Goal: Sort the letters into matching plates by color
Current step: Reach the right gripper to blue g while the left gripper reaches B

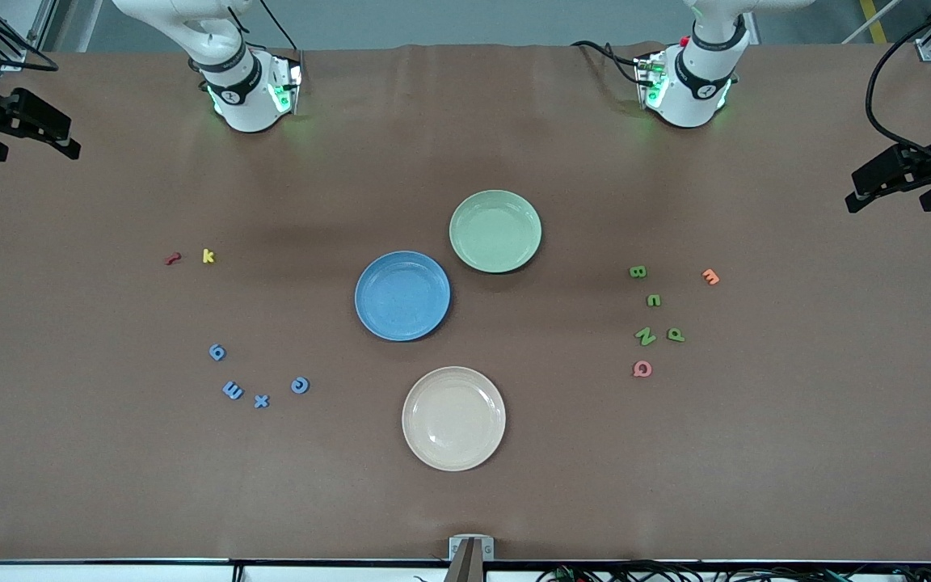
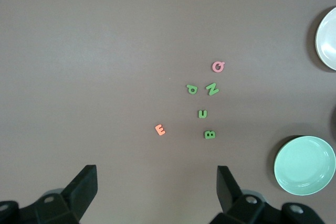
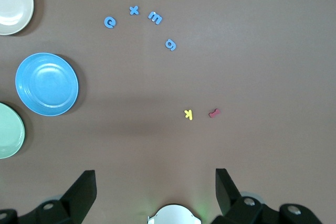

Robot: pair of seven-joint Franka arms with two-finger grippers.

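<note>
The left claw (image 1: 902, 179) and right claw (image 1: 25, 129) were held released at the surface's ends. Four small green foam letters (image 1: 654, 301) lay toward the left arm's end, four blue foam letters (image 1: 233, 390) toward the right's, with the round blue plate (image 1: 402, 323) and pale green plate (image 1: 495, 252) between them.

Open tabletop (image 1: 110, 485) around scattered letters (image 1: 654, 301)

Robot lab; bench-mounted arms (image 1: 231, 81)

White arm bases (image 1: 243, 89) carry black joint rings, green indicator lights and black cables; gripper fingers (image 2: 84, 184) are black.
</note>
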